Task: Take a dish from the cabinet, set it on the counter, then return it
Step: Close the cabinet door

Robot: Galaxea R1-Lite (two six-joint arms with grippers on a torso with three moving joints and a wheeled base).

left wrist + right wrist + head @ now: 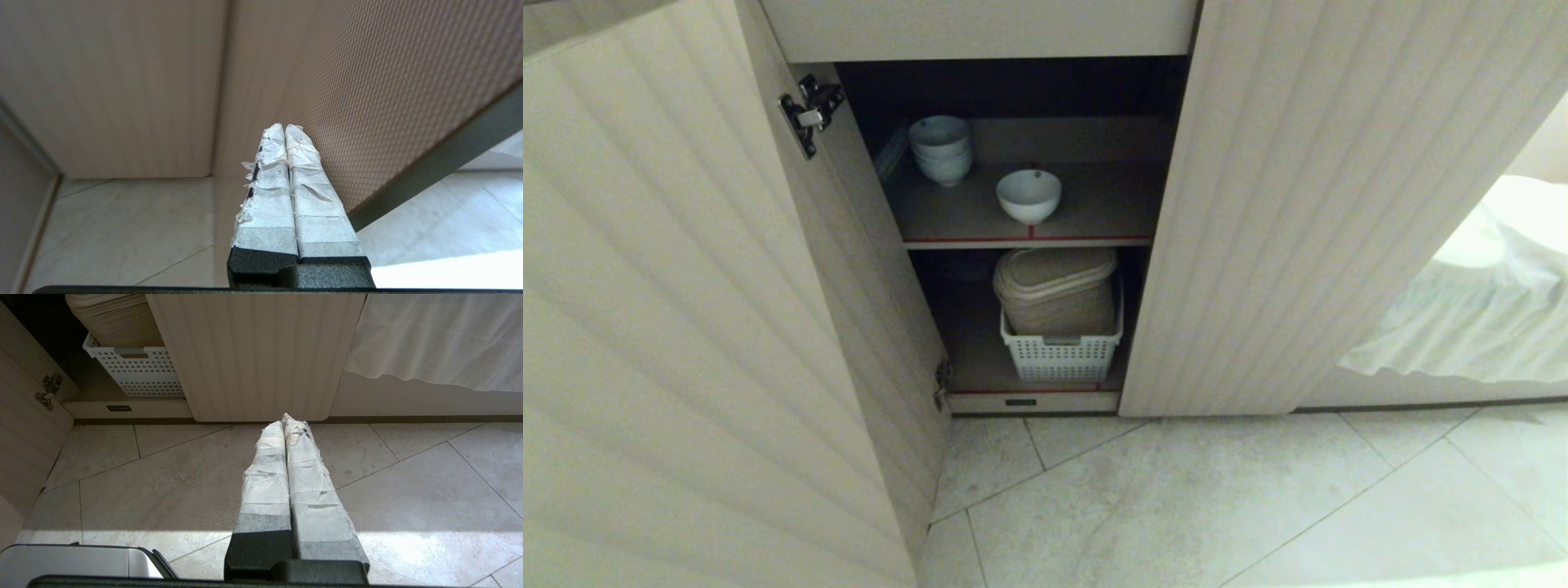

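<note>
Inside the cabinet (1258, 204), the upper shelf (1094, 208) is carrying the dish (1028, 196) and a stack of white bowls (940, 149). The lower shelf (968, 347) is bearing a white perforated basket (1062, 351) above the tiled floor (1217, 498).

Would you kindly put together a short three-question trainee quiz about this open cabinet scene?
1. True or false: the single white bowl stands on the upper shelf of the cabinet.
2. What sits behind and to the left of it in the head view? A) a stack of white bowls B) a kettle C) a cutting board
3. Fill in: the white perforated basket rests on the ____ shelf.

Key:
1. True
2. A
3. lower; it holds beige containers. The left gripper and right gripper are both shut and empty.
</note>
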